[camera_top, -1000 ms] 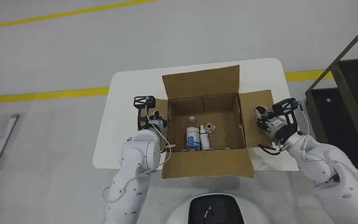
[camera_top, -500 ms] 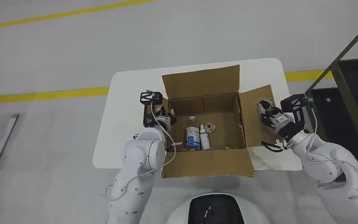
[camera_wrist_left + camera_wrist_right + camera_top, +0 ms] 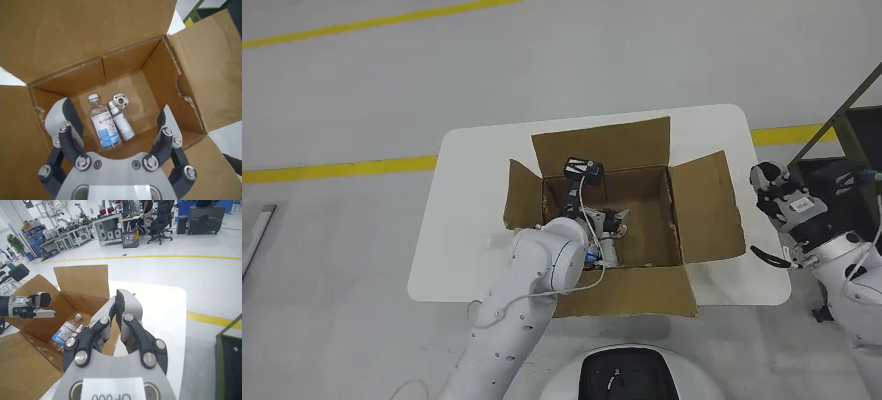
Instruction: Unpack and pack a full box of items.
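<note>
An open cardboard box (image 3: 627, 186) stands mid-table with all its flaps spread. On its floor lie a clear bottle (image 3: 105, 126) with a blue label, a white spray bottle (image 3: 122, 123) beside it, and a round metal flange (image 3: 120, 100) just past their caps. My left gripper (image 3: 115, 117) hangs open over the box, above the two bottles, with nothing between its fingers; the top view shows the left gripper (image 3: 608, 222) inside the box's outline. My right gripper (image 3: 119, 303) is shut and empty, held above the table off the box's right flap (image 3: 708, 205).
The white table (image 3: 472, 200) has bare room left of the box and behind it. A dark green-framed rack (image 3: 842, 130) stands off the table's right edge, close to the right arm. The near flap (image 3: 627, 292) overhangs the table's front.
My left arm swung from outside the left flap to above the box's inside. The right arm drew back to the right, off the right flap. Only the right flap now lies wider.
</note>
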Available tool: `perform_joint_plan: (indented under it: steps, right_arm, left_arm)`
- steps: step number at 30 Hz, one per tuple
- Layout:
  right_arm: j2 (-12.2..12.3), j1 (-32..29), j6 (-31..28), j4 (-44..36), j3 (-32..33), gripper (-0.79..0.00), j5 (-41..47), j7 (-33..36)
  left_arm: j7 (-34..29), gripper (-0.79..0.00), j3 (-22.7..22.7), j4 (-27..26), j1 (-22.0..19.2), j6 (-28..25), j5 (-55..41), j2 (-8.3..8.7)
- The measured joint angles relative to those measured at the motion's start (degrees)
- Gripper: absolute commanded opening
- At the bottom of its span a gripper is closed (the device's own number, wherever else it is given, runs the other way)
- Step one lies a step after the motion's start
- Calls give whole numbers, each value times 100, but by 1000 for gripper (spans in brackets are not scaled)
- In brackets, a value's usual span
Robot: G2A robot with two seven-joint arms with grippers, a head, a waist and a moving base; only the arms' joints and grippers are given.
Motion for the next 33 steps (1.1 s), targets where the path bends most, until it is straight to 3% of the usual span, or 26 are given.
perform_joint_plan:
  steps: [7, 16, 23, 33]
  right_arm:
    - [-3, -352, 147, -149, 84, -785, -1046, -447]
    - [-3, -356, 145, -149, 78, -785, -1051, -447]
    - [-3, -356, 145, -149, 78, -785, -1051, -447]
    - [-3, -356, 145, -149, 78, -785, -1051, -447]
  left_arm:
    - [0, 0, 32, 85, -21, 46, -56, -15]
    - [108, 0, 11, 198, 37, 85, -112, -29]
    - [-763, 0, 235, 1205, -607, 744, -84, -199]
    - [-851, 0, 544, 2514, -1180, 927, -321, -429]
